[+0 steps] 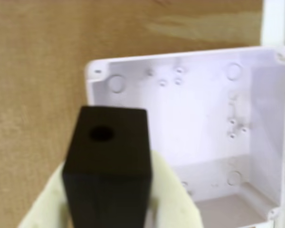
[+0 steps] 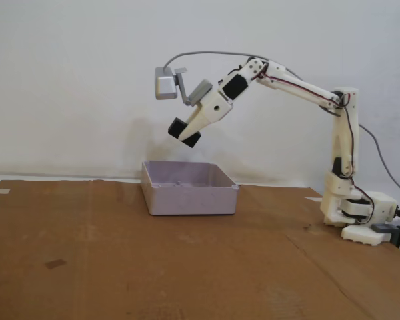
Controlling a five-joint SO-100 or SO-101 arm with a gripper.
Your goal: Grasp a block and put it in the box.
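Partly hidden in the wrist view, the block (image 1: 107, 166) fills the lower left of the frame; its lower end is cut off by the bottom edge, and pale fingers (image 1: 173, 194) cover its sides. Its upper end face, with a small round hole, is turned toward the camera. That view is soft, so fine detail inside the box (image 1: 256, 109) is hard to read, and the right side of the box stays just in frame.

Seen from the fixed view, the gripper (image 2: 185, 133) is closed on the block (image 2: 184, 132), holding it in the air above the box (image 2: 187, 199) and clear of its walls. The long axis of the block is tilted, pointing down and to the right in that view. The box sits on the brown worktop (image 2: 120, 267), and its inside floor is hidden by its front wall.
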